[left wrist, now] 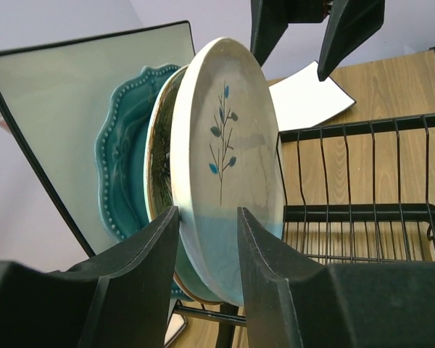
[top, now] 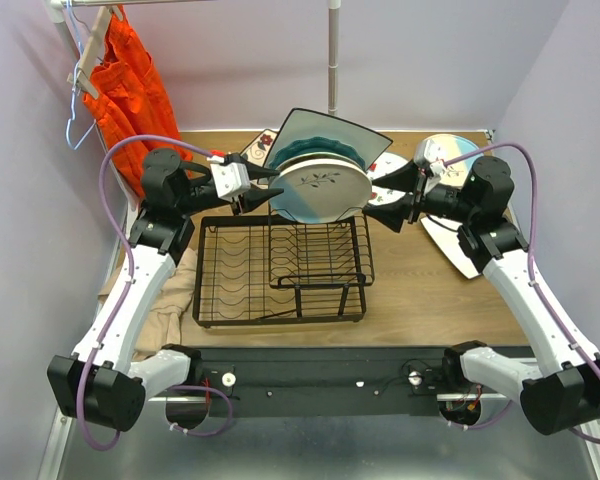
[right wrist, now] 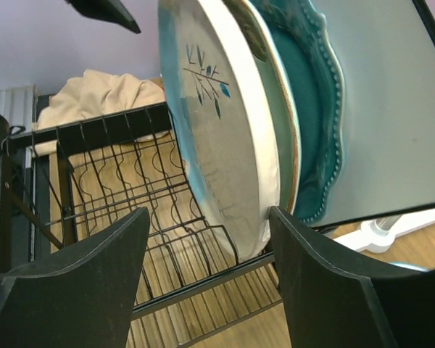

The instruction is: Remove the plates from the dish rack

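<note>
Several plates stand on edge at the back of the black wire dish rack (top: 280, 270). The front one is a round white plate with a blue twig print (top: 320, 192). Behind it are a gold-rimmed plate, a dark teal scalloped plate (top: 310, 150) and a large square plate (top: 355, 135). My left gripper (top: 265, 186) is shut on the front plate's left rim (left wrist: 228, 138), one finger on each face. My right gripper (right wrist: 209, 212) is open around that plate's right rim (right wrist: 217, 138). One of its fingers is at the rim's back and the other stands well off the face.
More plates lie on the table at the right: a flower-print one (top: 450, 150) and a white square one (top: 460, 250). An orange garment (top: 130, 90) hangs at the back left. A beige cloth (top: 165, 300) lies left of the rack.
</note>
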